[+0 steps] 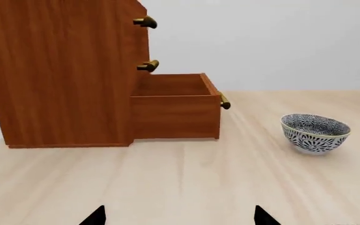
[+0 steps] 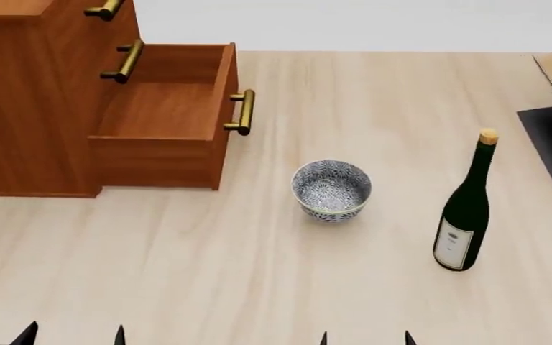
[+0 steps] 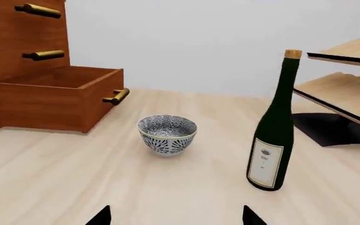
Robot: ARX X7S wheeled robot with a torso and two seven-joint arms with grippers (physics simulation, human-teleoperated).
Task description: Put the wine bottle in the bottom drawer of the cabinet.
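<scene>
Standing upright on the pale wooden bench, the tall dark green glass wine bottle with its tan cork and white label has its long axis vertical, neck pointing up. It sits well apart from the reddish-brown wooden cabinet, whose shallow bottom drawer is already pulled out and showing a bare floor behind its brass bar handle. Between the two stands a blue-and-white patterned ceramic bowl.

Only the dark fingertips of each claw show at the near edge of the head view. The right claw has its tips set wide apart and holds nothing; the bottle lies ahead of it and slightly to its right. The left claw is likewise spread wide and empty, facing the drawer. The right arm looks clearly nearer the bottle, so a sideways grasp around the body, below the neck, seems the likely next move.

A pale slanted wooden rack stands beyond the bottle.
</scene>
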